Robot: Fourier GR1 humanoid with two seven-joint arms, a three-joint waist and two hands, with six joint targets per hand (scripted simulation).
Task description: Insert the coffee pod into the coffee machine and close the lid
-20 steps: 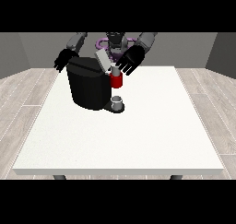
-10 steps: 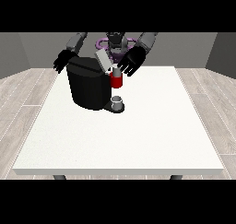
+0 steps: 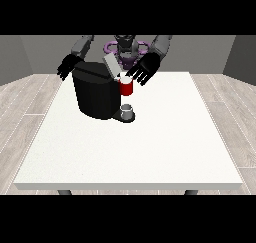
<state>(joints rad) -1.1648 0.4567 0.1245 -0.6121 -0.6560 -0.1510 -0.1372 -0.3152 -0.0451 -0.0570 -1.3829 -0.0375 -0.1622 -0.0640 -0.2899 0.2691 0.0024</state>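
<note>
Front view showed a black, rounded coffee machine standing on the white counter, toward its far left part. Its grey lid stood tilted up and open above the red front section, and a small grey cup sat on the machine's base just below that section. The coffee pod could not be made out separately. The hand at the view's right hovered just beside the lid and the red section with its fingers spread apart, holding nothing. The hand at the view's left hung behind the machine's far left edge, fingers relaxed and apart.
</note>
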